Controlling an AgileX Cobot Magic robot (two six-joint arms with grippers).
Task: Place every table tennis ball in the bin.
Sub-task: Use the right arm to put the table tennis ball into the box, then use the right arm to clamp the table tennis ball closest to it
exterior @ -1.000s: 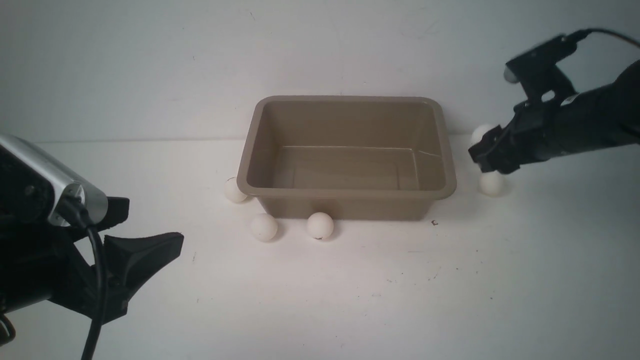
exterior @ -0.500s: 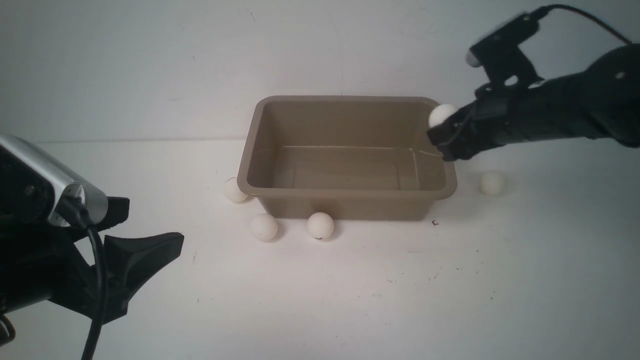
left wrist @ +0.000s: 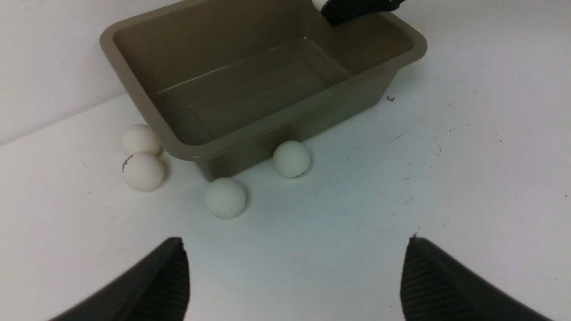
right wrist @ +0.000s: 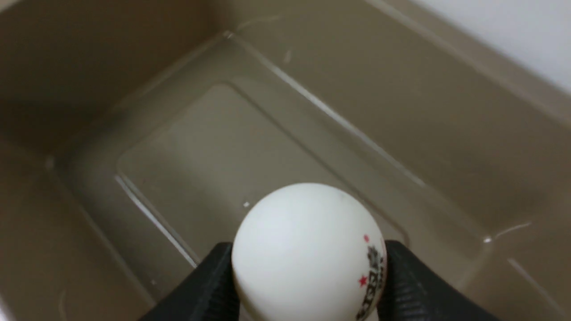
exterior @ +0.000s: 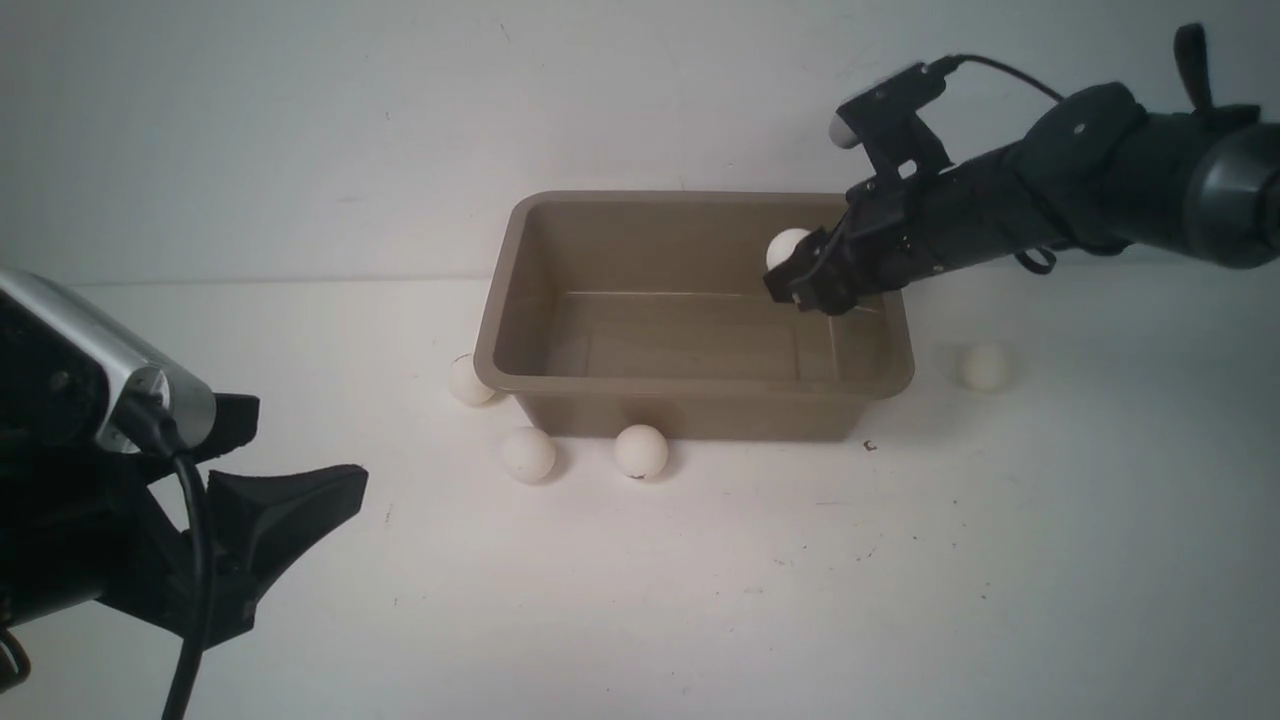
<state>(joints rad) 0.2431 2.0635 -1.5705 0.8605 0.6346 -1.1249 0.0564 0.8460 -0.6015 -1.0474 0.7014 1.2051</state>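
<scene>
The held ball (exterior: 786, 246) is pinched between the fingers of the right gripper (exterior: 797, 275) and is positioned over the inside of the bin (exterior: 690, 386), toward its right end, clear of the floor. In the right wrist view its lower part is cut off by the frame edge; a print (right wrist: 374, 272) of red stars and dark letters is seen on it but cannot be read. In the left wrist view just a sliver of it is caught at the frame edge.

The left gripper (exterior: 270, 455) is spread wide with nothing between its fingers, high over the table (exterior: 700, 600) at the near left, well apart from the bin; its body is cut off in the front view.

A front ball (exterior: 640, 451) is seen just beside the bin's front wall; whether it touches cannot be told. A corner ball (exterior: 527, 454) is placed near the front left corner. A right ball (exterior: 984, 367), pale against the table, is seen near the bin's right end. An end ball (exterior: 470, 380) at the left end is partly hidden by the rim in the front view; in the left wrist view a second end ball (left wrist: 139, 139) is seen close by it.
</scene>
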